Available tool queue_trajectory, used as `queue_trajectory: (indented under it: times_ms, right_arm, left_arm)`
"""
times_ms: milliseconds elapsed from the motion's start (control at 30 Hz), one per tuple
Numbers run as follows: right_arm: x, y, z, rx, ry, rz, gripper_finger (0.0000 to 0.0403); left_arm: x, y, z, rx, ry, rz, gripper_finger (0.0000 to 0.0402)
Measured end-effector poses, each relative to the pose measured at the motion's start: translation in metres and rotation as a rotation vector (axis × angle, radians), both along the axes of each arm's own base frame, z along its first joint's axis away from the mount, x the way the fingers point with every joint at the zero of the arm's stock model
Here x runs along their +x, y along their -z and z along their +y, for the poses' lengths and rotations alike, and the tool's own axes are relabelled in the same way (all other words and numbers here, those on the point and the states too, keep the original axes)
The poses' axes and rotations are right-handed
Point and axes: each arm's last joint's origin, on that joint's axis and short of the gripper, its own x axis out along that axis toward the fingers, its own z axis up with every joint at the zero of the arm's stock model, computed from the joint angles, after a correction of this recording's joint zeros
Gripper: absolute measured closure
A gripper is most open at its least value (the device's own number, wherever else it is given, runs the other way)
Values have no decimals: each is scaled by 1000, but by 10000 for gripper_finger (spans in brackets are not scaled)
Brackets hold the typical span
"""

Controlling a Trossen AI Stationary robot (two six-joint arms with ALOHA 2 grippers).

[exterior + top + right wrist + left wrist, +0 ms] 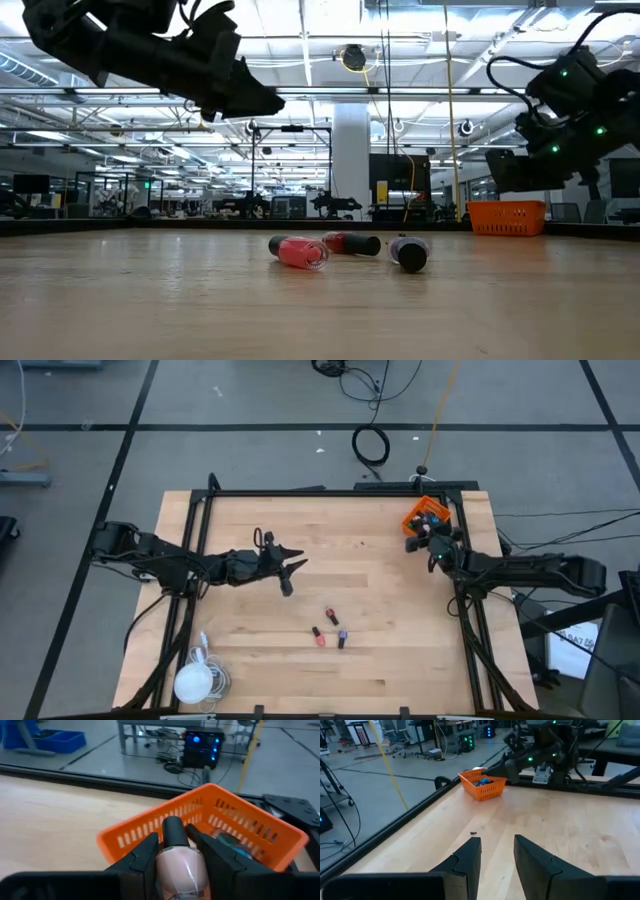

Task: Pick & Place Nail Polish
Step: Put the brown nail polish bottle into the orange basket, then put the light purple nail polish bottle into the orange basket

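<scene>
Right wrist view: right claw (177, 851) grips pale pink nail polish bottle (181, 867) over orange bin (150, 832).

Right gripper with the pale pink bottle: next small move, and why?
Probably just open the right gripper over the orange bin. Its jaws are shut on a pale pink nail polish bottle, and the wrist view shows the bin's near side beneath them, with bottles already inside.

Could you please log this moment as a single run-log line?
right hand: shut on pale pink bottle, at orange bin | left hand: open, mid-table | three bottles lying on table
</scene>
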Motion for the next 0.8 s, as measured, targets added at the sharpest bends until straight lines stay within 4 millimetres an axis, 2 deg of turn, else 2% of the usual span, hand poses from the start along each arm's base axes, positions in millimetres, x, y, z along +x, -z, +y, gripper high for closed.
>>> queue_trajectory:
  times_ms: [133, 367, 533, 633, 800]
  right_arm:
    - [-2, 0, -3, -1, 23, -6, 285]
    - [-1, -3, -4, -28, 20, -6, 208]
    - [0, -3, -4, -19, -3, -14, 181]
    - [5, -9, -4, -24, -123, -70, 177]
    - [21, -29, 5, -71, -505, -282, 188]
  left_arm:
    - [0, 0, 0, 0, 1, 0, 286]
    - [0, 0, 0, -4, 0, -1, 286]
    - [0, 0, 0, -4, 0, -1, 286]
    - [0, 0, 0, -4, 0, -1, 286]
    - [0, 0, 0, -4, 0, -1, 286]
